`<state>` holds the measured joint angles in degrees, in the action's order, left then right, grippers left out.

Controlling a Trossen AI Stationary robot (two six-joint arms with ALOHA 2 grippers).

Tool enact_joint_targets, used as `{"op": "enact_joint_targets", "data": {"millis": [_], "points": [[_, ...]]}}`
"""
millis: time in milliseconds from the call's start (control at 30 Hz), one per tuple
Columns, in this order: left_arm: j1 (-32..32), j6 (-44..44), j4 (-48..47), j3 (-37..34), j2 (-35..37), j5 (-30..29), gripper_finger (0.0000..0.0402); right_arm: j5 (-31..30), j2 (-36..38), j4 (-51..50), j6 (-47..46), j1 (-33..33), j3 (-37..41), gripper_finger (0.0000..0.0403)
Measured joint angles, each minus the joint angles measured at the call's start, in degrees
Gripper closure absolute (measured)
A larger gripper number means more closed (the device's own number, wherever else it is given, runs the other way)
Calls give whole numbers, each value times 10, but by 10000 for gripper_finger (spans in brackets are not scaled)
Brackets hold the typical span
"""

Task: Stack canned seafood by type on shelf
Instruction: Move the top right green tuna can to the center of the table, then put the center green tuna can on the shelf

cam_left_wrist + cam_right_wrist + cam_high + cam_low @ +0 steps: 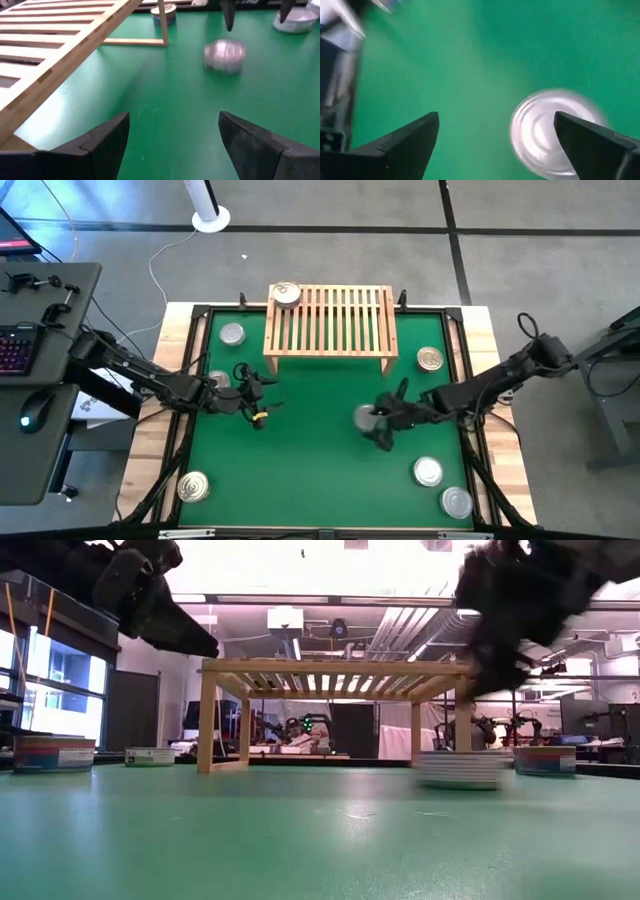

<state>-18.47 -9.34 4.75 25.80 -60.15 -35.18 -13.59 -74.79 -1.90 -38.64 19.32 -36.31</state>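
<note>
The light-wood shelf [330,325] stands at the mat's far side, with one gold-topped tin [286,294] on its far left corner. A silver-topped tin [366,417] lies blurred on the green mat in front of the shelf's right end. My right gripper [383,427] hovers open just to its right. In the right wrist view this tin [540,135] shows beside and partly behind one finger, its left part in the gap. My left gripper [250,395] waits open over the mat near the shelf's left leg, with nothing between its fingers [107,142].
Other tins rest on the mat: two at the far left [232,334] [219,380], one at the near left [193,486], one right of the shelf [431,359], two at the near right [428,471] [457,501]. Bare mat [310,460] fills the middle.
</note>
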Motion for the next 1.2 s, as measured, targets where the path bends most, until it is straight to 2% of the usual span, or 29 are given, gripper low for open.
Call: {"op": "enact_joint_targets", "data": {"millis": [67, 133, 267, 367, 500, 600, 667, 900, 1200], "points": [[0, -5, 3, 0, 0, 5, 108, -9, -12, 98, 83, -8, 1, 13], [0, -9, 8, 0, 0, 16, 108, -28, -13, 154, 149, -11, 1, 13], [0, -11, 28, 0, -2, 74, 108, -89, -15, 145, 216, -12, 12, 14], [0, -12, 30, 0, -11, 128, 108, -93, -31, 159, 222, -22, 39, 14], [1, -26, 39, 0, -50, 185, 108, -73, -100, 278, 241, -37, 82, 14], [5, -39, 67, 0, -96, 226, 108, -50, -172, 400, 266, -50, 87, 14], [10, -46, 95, 0, -131, 239, 108, -31, -221, 442, 282, -57, 79, 14], [31, -46, 219, 0, -250, 276, 108, -13, -325, 476, 316, -66, 36, 14], [66, -47, 304, 3, -352, 292, 108, 33, -413, 568, 342, -78, -12, 14]]}}
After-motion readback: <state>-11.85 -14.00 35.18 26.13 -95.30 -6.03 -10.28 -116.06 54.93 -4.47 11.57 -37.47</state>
